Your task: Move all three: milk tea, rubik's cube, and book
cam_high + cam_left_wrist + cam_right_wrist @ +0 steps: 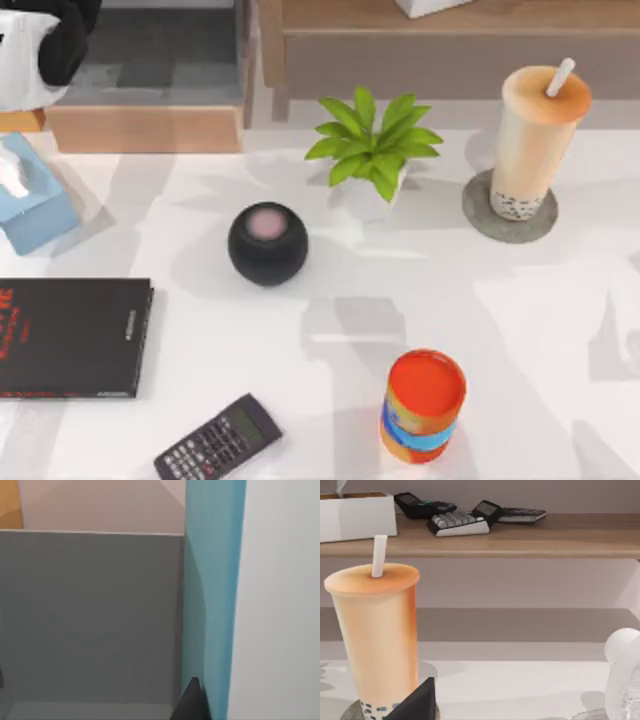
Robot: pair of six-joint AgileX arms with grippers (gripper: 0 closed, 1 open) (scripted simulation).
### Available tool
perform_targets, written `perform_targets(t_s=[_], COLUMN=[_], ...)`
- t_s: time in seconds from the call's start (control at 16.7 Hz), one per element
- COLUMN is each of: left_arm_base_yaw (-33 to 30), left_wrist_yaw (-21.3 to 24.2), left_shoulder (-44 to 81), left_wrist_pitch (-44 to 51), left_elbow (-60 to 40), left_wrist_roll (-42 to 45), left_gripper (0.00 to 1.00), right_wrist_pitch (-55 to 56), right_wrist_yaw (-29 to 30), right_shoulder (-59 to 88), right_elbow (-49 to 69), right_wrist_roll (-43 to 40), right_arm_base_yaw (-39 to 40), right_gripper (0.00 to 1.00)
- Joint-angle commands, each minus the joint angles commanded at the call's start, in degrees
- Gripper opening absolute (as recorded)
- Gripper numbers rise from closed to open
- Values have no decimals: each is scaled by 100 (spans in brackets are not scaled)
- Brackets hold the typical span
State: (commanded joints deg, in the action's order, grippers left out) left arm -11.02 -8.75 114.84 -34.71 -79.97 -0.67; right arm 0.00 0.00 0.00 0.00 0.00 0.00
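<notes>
Left arm (40, 45) sits at the table's far-left corner.

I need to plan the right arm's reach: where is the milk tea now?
In the top view the milk tea stands upright on a round grey coaster at the table's far right, just right of the potted plant.

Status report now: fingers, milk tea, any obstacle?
Milk tea upright on grey coaster, ungripped. Right gripper close beside it. Plant stands at its left.
</notes>
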Motion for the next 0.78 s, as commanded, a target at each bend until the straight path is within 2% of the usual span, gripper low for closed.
perform_targets(t_s=[0.06, 0.12, 0.78], left_arm_base_yaw=[0, 0, -22], left_wrist_yaw=[0, 0, -13], left_shoulder=[0, 0, -152], left_wrist_pitch=[0, 0, 61], left_elbow=[0, 0, 81], left_wrist_roll=[0, 0, 9], left_gripper=[2, 0, 0], right_wrist_pitch=[0, 0, 0], right_wrist_yaw=[0, 0, 0], right_shoulder=[0, 0, 0], right_elbow=[0, 0, 0], right_wrist_roll=[0, 0, 0], right_arm_base_yaw=[0, 0, 0], right_gripper=[100, 100, 100])
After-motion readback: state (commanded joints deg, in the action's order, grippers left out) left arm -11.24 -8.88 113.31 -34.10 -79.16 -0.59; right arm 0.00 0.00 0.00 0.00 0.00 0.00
